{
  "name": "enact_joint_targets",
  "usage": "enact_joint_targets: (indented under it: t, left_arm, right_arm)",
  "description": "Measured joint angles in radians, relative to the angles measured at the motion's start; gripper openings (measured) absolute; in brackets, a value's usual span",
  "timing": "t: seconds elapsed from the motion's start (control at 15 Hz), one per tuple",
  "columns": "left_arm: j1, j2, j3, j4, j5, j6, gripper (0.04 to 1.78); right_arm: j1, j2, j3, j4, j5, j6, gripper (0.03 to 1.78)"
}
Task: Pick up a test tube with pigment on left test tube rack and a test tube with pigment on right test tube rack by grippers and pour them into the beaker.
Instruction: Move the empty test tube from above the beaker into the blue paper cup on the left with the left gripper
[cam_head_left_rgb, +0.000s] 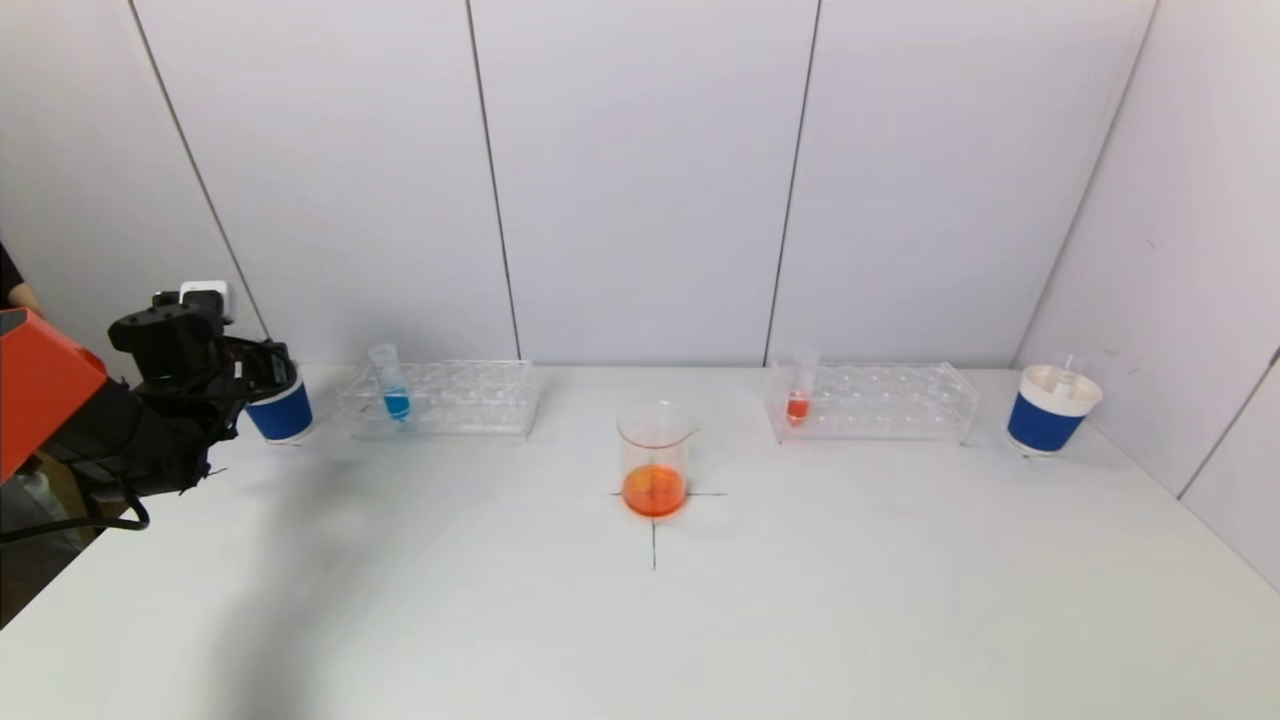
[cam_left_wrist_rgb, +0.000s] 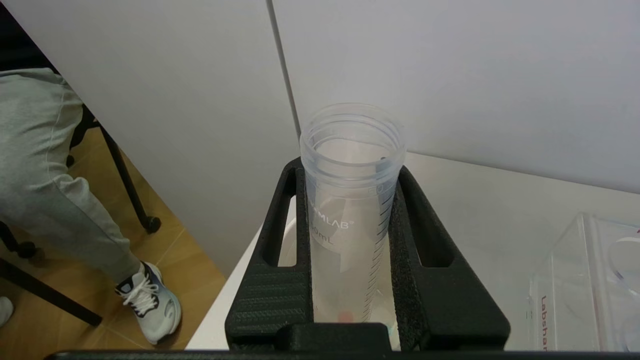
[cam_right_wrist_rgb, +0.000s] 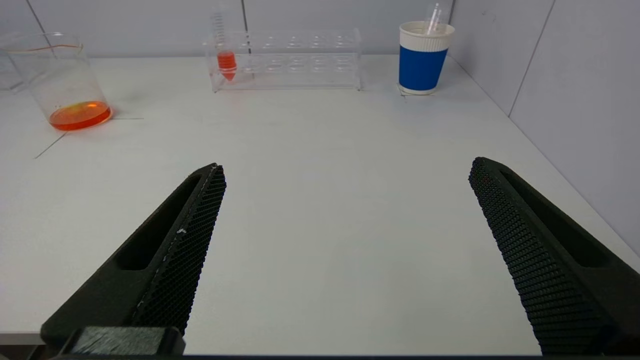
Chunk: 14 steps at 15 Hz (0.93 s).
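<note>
The left tool (cam_left_wrist_rgb: 350, 260) is clenched on an emptied test tube (cam_left_wrist_rgb: 350, 200) above the left blue cup (cam_head_left_rgb: 281, 410), the beaker (cam_head_left_rgb: 655, 460) already holds orange liquid, the right tool (cam_right_wrist_rgb: 345, 250) is spread open over the counter (cam_right_wrist_rgb: 320, 175), and the blue tube (cam_head_left_rgb: 393, 390) and red tube (cam_head_left_rgb: 799, 395) remain in their racks, so pouring seems partly done.

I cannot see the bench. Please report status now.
Left end effector shut on empty tube over left cup. Right end effector open, idle. Beaker holds orange liquid.

beaker (cam_head_left_rgb: 655, 458): orange liquid | left tube (cam_head_left_rgb: 390, 392): blue | right tube (cam_head_left_rgb: 799, 392): red-orange | cups (cam_head_left_rgb: 1052, 410): blue-white
</note>
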Motion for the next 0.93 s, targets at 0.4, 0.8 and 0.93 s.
enact_joint_targets:
  t: [0.4,0.8,0.93]
  left_arm:
    - [0.0,0.001,-0.001,0.0,0.0,-0.001,0.45]
    - [0.0,-0.003,-0.003,0.0,0.001,0.0,0.45]
    - [0.0,-0.003,-0.002,0.001,0.001,0.002,0.45]
  right_arm:
    - [0.0,0.0,0.0,0.0,0.0,0.0,1.77]
    - [0.0,0.0,0.0,0.0,0.0,0.0,1.77]
    - [0.0,0.0,0.0,0.0,0.0,0.0,1.77]
